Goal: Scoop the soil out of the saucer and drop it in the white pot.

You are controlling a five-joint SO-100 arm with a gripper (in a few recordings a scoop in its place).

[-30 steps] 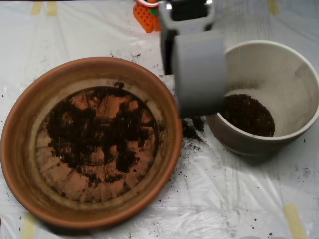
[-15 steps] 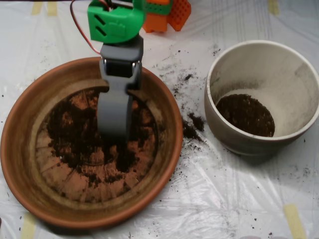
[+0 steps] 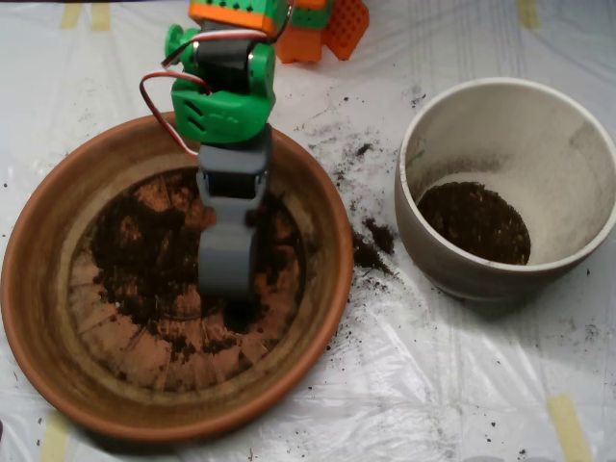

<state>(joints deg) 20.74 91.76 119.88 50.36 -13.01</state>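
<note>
The table (image 3: 404, 385) is covered with a wrinkled sheet of clear plastic (image 3: 452, 404), held down by strips of yellowish tape (image 3: 568, 423) at the near and far edges. The saucer (image 3: 38, 318) rests on the sheet at the left, and the white pot (image 3: 452, 274) stands on it at the right, the two close but apart. Spilled soil (image 3: 371, 245) lies on the plastic between them in small dark clumps, with finer crumbs scattered toward the far side and around the pot. An orange arm base (image 3: 332, 29) sits at the far edge.
</note>
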